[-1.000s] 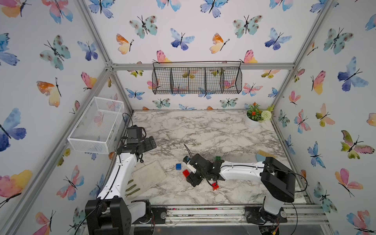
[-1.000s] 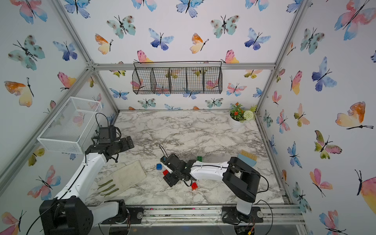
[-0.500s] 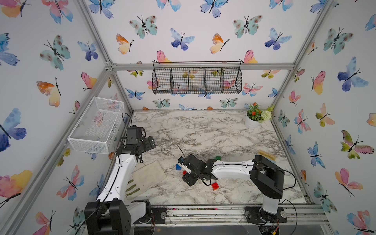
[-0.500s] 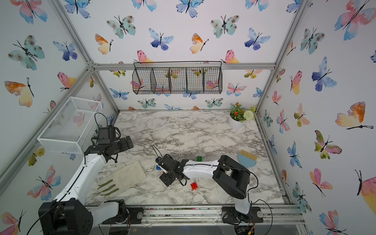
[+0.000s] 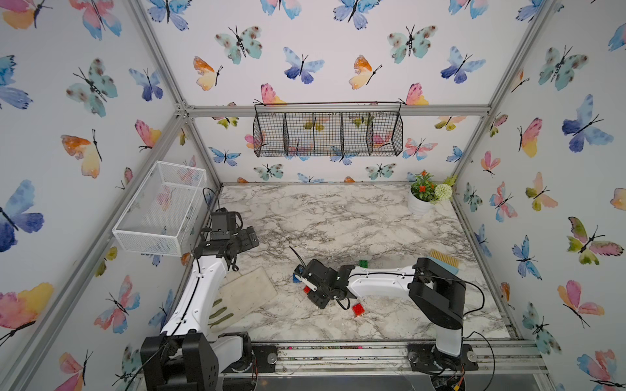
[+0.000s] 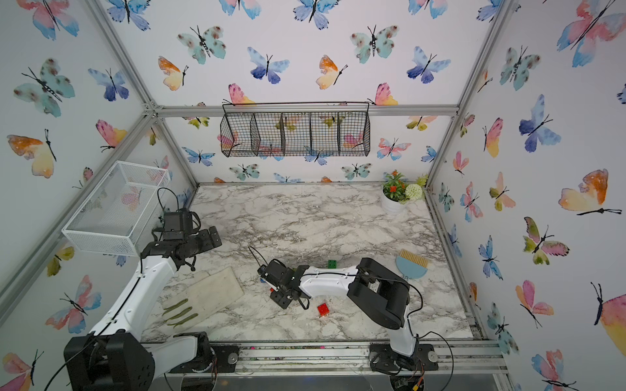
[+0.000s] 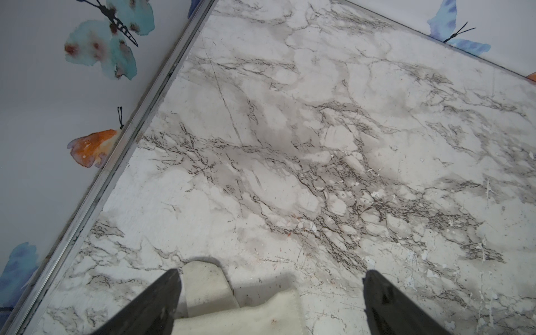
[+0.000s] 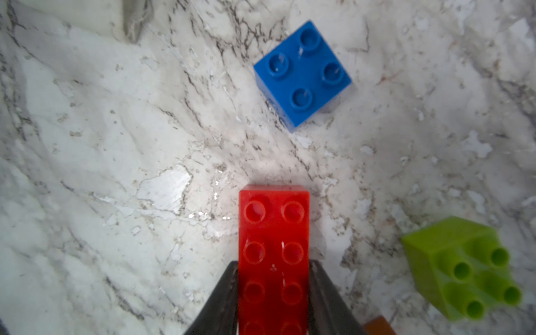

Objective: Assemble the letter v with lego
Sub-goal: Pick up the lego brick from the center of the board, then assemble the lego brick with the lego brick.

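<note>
Grip made on long red brick (image 8: 274, 232)

The long red brick is pinched on its 2 long sides by the right gripper (image 8: 274, 268), near the blue brick (image 8: 301, 74) and lime green brick (image 8: 464, 266). A straight, level lift is advised. The left gripper (image 7: 269, 278) is spread wide, empty

L arm (image 5: 202, 287) & R arm (image 5: 379, 281): white links, blk joints + cables.
</note>
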`<move>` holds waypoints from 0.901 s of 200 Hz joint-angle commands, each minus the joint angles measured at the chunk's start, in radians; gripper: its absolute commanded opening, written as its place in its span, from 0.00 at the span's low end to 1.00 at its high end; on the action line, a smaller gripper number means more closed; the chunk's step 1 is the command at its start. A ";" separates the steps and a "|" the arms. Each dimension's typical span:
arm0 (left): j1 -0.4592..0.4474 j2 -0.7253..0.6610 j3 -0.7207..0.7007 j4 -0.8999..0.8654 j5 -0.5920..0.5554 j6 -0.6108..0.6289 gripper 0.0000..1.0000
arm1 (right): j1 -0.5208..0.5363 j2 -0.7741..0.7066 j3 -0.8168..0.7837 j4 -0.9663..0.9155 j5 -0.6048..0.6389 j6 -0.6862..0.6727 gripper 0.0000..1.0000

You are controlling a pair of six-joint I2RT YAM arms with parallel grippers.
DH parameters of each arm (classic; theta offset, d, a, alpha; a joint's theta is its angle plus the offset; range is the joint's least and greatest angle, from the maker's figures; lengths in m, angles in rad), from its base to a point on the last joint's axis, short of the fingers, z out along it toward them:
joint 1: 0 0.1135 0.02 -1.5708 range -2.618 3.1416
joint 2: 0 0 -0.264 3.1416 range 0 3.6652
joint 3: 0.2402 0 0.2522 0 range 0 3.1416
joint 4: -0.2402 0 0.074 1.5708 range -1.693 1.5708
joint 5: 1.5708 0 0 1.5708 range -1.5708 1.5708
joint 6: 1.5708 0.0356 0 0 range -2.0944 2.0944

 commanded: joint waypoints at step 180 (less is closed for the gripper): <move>0.003 -0.008 -0.003 -0.019 -0.024 0.013 0.98 | -0.296 -0.043 0.096 -0.122 -0.266 -0.632 0.02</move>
